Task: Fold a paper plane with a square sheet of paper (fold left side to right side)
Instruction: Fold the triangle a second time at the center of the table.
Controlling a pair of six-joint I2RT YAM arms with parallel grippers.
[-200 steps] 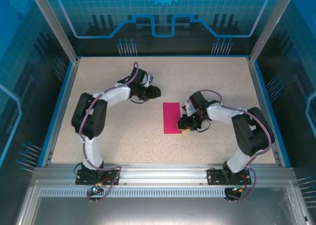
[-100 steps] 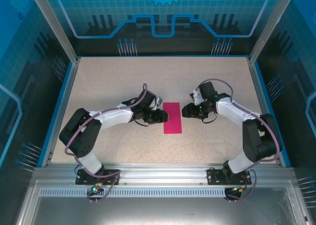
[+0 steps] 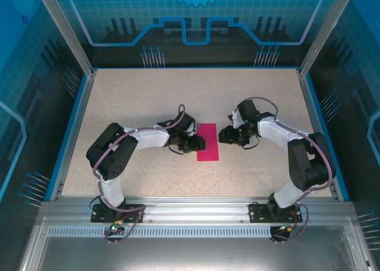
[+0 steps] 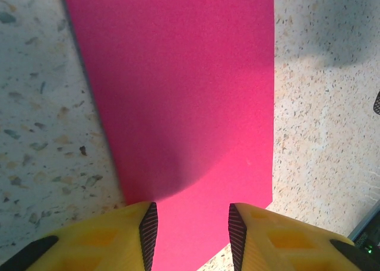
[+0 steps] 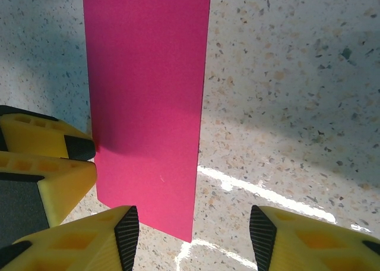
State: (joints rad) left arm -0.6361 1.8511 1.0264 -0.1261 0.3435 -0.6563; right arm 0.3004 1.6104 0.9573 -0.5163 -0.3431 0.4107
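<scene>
The sheet of paper is magenta-pink and lies flat at the table's middle as a narrow upright rectangle, not a dart shape. My left gripper sits at its left edge. In the left wrist view the paper runs under and between the left gripper, whose jaws are open with nothing pinched. My right gripper is beside the right edge, apart from the paper. The right gripper stands part open beside the paper's right edge. The left gripper's yellow fingers are at the left edge.
The speckled table has a raised blue rim on its sides and an aluminium rail along the near edge holding both arm bases. Free room lies behind and in front of the paper.
My left gripper came down from the back left to the paper's left edge. My right gripper left the paper's near right edge, moved up beside it and opened wider.
</scene>
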